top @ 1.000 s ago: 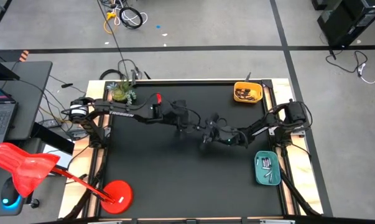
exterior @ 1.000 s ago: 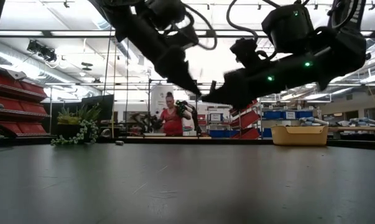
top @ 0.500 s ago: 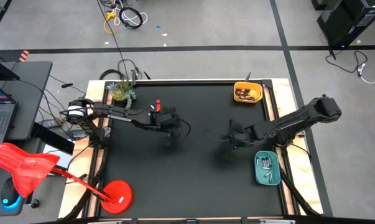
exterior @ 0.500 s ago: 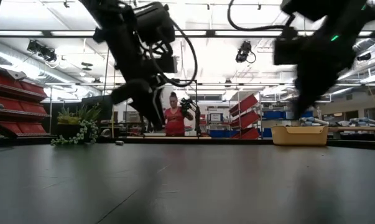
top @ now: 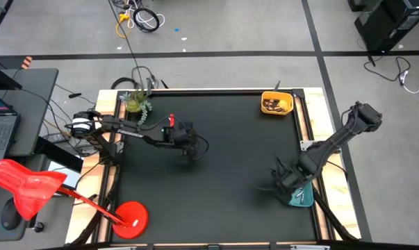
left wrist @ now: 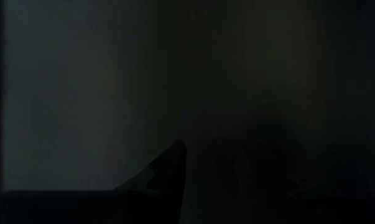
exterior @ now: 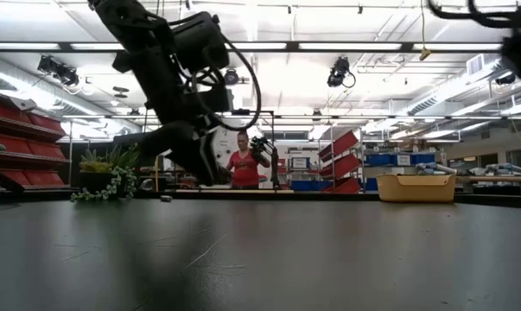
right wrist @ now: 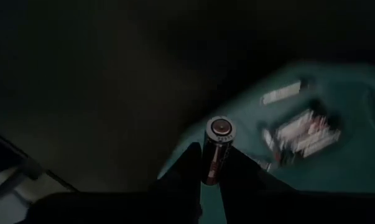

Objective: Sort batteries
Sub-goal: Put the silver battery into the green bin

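Right gripper (right wrist: 213, 163) clamps a dark cylindrical battery with silvery end cap (right wrist: 216, 149) over the teal plastic tray (right wrist: 355, 155). Left gripper (top: 188, 142) mid-table; finger state cannot be told.

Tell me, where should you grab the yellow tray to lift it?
The yellow tray is open on top with thin upright walls, and batteries lie inside. So pinch one wall from above, probably the wall facing the middle of the table. The tray sits in a corner, so that side looks freest.
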Tool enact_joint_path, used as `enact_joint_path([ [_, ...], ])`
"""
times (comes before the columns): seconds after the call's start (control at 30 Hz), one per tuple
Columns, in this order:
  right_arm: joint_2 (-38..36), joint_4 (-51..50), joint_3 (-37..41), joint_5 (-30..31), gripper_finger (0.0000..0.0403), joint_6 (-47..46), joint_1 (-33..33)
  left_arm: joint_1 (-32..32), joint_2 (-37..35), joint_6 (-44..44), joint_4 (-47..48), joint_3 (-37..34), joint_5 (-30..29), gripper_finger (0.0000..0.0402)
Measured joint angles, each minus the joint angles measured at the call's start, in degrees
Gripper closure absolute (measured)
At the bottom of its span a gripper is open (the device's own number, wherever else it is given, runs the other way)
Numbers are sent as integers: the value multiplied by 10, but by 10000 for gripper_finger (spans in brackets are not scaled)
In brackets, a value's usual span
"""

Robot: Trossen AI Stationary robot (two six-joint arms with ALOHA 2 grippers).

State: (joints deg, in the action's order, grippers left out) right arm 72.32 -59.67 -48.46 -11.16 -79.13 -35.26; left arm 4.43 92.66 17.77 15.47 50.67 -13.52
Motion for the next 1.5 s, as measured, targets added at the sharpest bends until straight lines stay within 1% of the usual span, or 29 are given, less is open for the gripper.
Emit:
enact_joint_path([
  [0.17,1,5,30,-21,358,-120,-70,0,-7,-5,-3,-15,-1,260],
  [0.33,1,19,79,-13,348,-188,-94,0,-25,-11,-10,-18,-2,260],
  [0.43,1,48,101,-44,329,-193,-93,1,-36,-17,-6,-18,-4,260],
  [0.57,1,32,98,-111,296,-188,-88,1,-61,-13,13,-18,-25,260],
  [0.63,1,10,85,-132,283,-186,-88,1,-75,-3,25,-18,-38,260],
  [0.7,1,-16,62,-136,274,-183,-87,1,-86,3,38,-18,-59,260],
  [0.77,1,-54,32,-115,269,-172,-82,3,-97,18,61,-18,-91,260],
  [0.83,1,-82,-2,-46,269,-149,-75,10,-102,42,92,-18,-115,260],
  [0.9,1,-103,-35,65,271,-114,-67,20,-103,62,131,-18,-117,260],
  [0.97,1,-104,-55,203,275,-64,-58,31,-103,70,158,-18,-117,260],
  [1.03,1,-82,-59,362,277,-18,-54,42,-100,71,169,-18,-117,260],
  [1.1,1,-37,-49,520,279,34,-51,52,-98,71,169,-18,-116,260],
  [1.17,1,23,-28,639,279,100,-42,60,-98,71,168,-18,-116,260],
  [1.23,1,88,-3,719,280,158,-25,67,-98,72,169,-18,-118,260],
  [1.3,1,163,26,767,279,210,-5,77,-98,77,168,-18,-123,259],
  [1.43,1,359,88,835,281,331,38,98,-98,148,144,-34,-126,259],
  [1.5,1,482,120,847,283,411,63,109,-98,189,143,-42,-127,258],
])
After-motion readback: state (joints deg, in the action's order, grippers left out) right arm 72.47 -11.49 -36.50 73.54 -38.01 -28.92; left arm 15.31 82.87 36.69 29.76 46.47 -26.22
